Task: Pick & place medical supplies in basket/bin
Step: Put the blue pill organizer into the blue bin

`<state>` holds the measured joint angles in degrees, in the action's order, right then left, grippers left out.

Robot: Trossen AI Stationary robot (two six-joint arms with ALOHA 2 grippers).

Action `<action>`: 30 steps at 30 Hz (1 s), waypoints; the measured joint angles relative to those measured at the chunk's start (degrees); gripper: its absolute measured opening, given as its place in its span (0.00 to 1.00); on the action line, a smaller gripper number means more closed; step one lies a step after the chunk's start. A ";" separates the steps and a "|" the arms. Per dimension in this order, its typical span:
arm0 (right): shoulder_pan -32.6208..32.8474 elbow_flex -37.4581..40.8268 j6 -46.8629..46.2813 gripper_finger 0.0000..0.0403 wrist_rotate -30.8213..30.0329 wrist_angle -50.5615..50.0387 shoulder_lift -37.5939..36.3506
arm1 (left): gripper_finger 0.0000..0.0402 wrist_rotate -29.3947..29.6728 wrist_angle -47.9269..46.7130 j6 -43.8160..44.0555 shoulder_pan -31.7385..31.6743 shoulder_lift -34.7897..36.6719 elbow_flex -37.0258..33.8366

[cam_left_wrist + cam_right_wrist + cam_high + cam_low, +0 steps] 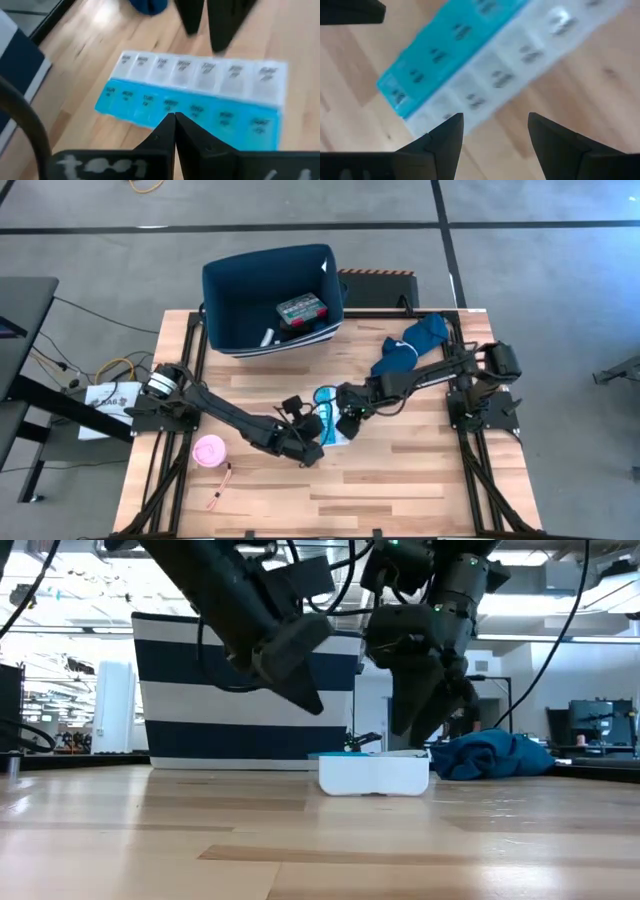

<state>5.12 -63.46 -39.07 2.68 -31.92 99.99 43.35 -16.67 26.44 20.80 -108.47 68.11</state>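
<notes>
The white-and-blue pill strip (pixel 326 397) is a box of lidded compartments lying flat on the table (pixel 374 773), between my two grippers. My left gripper (pixel 175 120) is shut and hangs above the strip's blue row (pixel 200 95); in the low view its tip (pixel 312 705) is clear of the strip. My right gripper (pixel 492 122) is open and points down over the strip's white row (pixel 485 55), fingers spread on either side of its long edge. The navy basket (pixel 215 310) stands at the far edge, with the teal-green first-aid box (pixel 302 308) inside.
A pink roll (pixel 208 450) and a thin stick (pixel 220 485) lie near the table's left near corner. A bunched blue cloth (pixel 410 345) lies toward the far right, under the right arm. The basket's striped wall (pixel 240 690) rises behind the strip.
</notes>
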 joint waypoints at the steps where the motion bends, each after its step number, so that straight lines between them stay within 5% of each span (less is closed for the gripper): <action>1: -0.24 -0.02 -0.01 0.54 -0.52 -2.15 -0.94 | 0.00 0.32 -0.11 -0.21 -0.05 -0.23 -0.02; 9: -0.28 0.08 -2.99 0.54 -14.42 -17.63 -20.06 | 0.00 1.07 -0.66 -4.04 -1.73 2.32 -0.04; 14: 1.33 8.03 -5.93 0.54 -19.91 -8.90 -34.23 | 0.00 -0.68 2.03 -5.07 -2.64 3.17 0.01; 18: 4.18 22.03 -10.50 0.54 -19.34 7.00 -41.50 | 0.00 -12.41 16.13 -10.29 -2.95 2.32 -2.88; 23: 6.84 35.17 -14.19 0.54 -18.12 25.72 -43.23 | 0.00 -25.02 31.50 -12.65 -4.62 3.09 -6.96; 30: 6.19 37.46 -16.39 0.54 -17.78 31.81 -34.72 | 0.00 -25.17 21.53 -7.05 -7.54 2.67 -7.40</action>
<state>11.31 -26.00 -55.46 -15.10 -0.11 65.27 18.18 4.86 19.40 13.25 -105.80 60.71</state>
